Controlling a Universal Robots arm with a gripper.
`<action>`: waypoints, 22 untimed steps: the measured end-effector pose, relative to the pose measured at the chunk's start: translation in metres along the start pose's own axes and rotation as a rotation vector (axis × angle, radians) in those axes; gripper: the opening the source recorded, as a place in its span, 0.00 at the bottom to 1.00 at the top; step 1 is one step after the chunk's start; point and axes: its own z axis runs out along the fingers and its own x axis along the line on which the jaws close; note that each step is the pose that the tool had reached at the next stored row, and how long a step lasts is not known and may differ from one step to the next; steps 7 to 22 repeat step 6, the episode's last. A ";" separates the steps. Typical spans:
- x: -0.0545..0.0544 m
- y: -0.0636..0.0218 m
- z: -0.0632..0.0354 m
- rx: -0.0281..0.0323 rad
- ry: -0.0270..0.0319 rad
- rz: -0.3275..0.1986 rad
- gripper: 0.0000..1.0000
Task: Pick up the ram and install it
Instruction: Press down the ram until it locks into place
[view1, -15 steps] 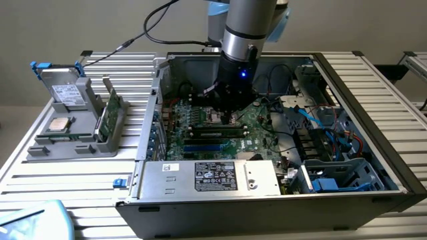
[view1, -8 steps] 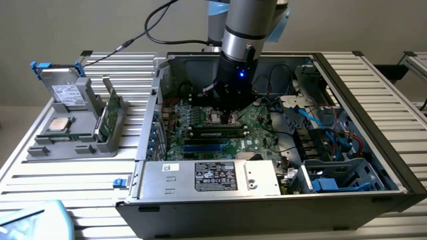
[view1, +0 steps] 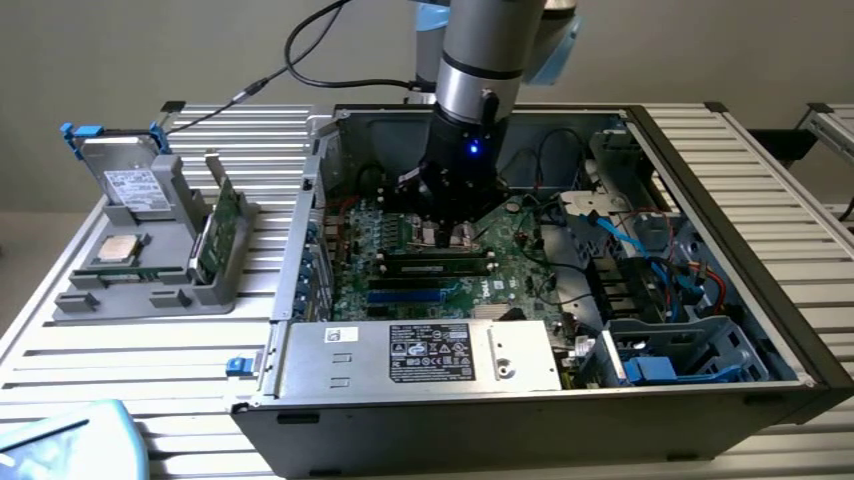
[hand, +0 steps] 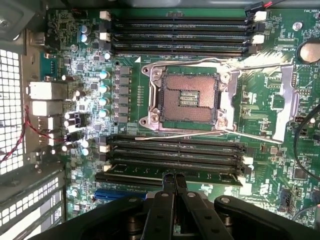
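**Tool above the ram in its slot**

My arm (view1: 491, 50) reached straight down into the open case (view1: 747, 190), and my tool (view1: 447, 236) sat low over the board (view1: 527, 262). In the wrist view, my tool (hand: 174, 181) had its two fingers (hand: 168, 186) pressed together, with no gap showing between them. I could not tell whether their tips touched the upper edge of the ram (hand: 170, 172) or stayed clear of it.

The ram lay lengthwise in the outermost slot of the bank (hand: 175, 152) beside the socket (hand: 189, 96), and the other slots of that bank stood bare. From the exterior view the ram (view1: 434, 267) showed as a dark strip just below my tool, running across the board. A second bank (hand: 180, 36) of bare slots lay on the far side of the socket. The socket itself was open, its contacts bare and its lever (hand: 185, 136) swung out.

On the bench (view1: 120, 350), to the exterior view's left of the case, stood a grey holder (view1: 154, 280). A silver chip (view1: 119, 248) lay flat in it, a green card (view1: 224, 232) stood on edge in it, and a drive (view1: 130, 172) leaned upright at its back. The power supply (view1: 420, 355) filled the near edge of the case, with blue cables (view1: 641, 245) toward the exterior view's right.
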 end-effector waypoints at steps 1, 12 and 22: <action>0.000 0.0000 0.0000 0.0000 0.0001 0.000 0.11; 0.000 0.0001 0.0000 0.0001 0.0001 0.000 0.11; 0.000 0.0001 0.0000 0.0001 0.0001 0.000 0.11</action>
